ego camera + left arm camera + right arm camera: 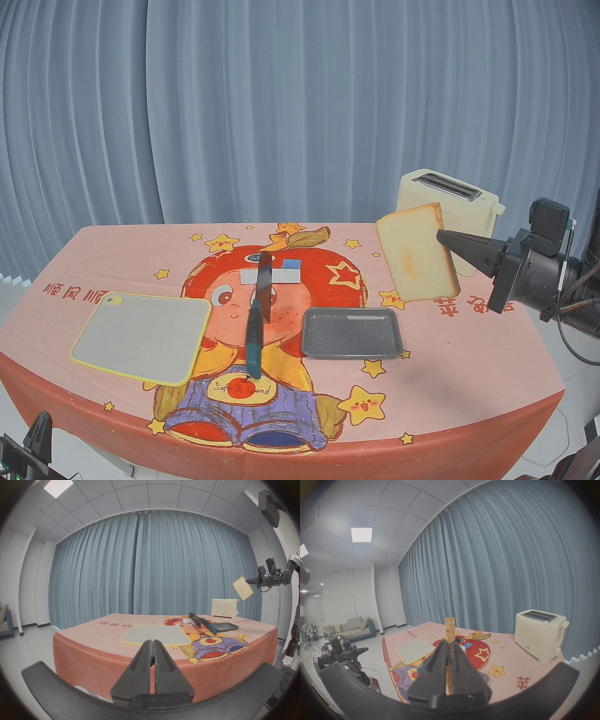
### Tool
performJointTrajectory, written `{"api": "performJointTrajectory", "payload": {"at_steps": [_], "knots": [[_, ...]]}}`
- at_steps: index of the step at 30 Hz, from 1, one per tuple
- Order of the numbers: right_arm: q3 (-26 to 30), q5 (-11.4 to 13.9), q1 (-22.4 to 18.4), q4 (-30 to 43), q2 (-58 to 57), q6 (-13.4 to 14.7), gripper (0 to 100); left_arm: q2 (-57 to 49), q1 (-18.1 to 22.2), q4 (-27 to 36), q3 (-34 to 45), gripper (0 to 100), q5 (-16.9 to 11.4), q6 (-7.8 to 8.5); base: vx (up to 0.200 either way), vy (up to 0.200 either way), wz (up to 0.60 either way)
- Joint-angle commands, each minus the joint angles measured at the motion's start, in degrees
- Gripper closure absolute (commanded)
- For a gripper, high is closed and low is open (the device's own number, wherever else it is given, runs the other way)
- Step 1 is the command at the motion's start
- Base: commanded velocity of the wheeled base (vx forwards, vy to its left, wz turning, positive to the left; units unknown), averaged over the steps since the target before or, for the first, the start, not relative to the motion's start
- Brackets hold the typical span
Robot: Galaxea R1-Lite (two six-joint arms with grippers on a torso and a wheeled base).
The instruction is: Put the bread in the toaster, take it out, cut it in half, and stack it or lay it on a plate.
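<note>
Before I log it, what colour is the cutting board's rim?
Yellow, on the cutting board, best in head view.

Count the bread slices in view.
1: the bread slice is held in the air by the right pincer, near the toaster. Another could hide in its slots.

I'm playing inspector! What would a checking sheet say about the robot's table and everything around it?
Surface: pink cartoon-print tablecloth, lying flat.
Job's things: toasted bread slice held in the air near the cream toaster; yellow-rimmed grey cutting board, teal-handled knife and grey rectangular tray lie on the cloth.
Clutter: small white-and-blue card under the knife's blade.
Grippers: right gripper shut on the bread; left gripper shut, empty, off the table's near edge.
Cables: black cable hangs by the right arm.
Surroundings: blue-grey curtain behind the table.
</note>
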Motion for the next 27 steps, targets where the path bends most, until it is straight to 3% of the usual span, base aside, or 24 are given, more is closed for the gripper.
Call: {"api": "performJointTrajectory", "payload": {"at_steps": [1,27], "knots": [[0.29,0.03,0.68,-0.05,1.28,0.08,100,0.01,0.02,-0.04,1.01,100,0.02,-0.01,0.000,0.200,0.00],[2.14,-0.14,4.02,-0.13,3.91,0.17,100,0.01,0.02,-0.04,1.01,100,0.28,-0.10,0.000,0.200,0.00]]}}
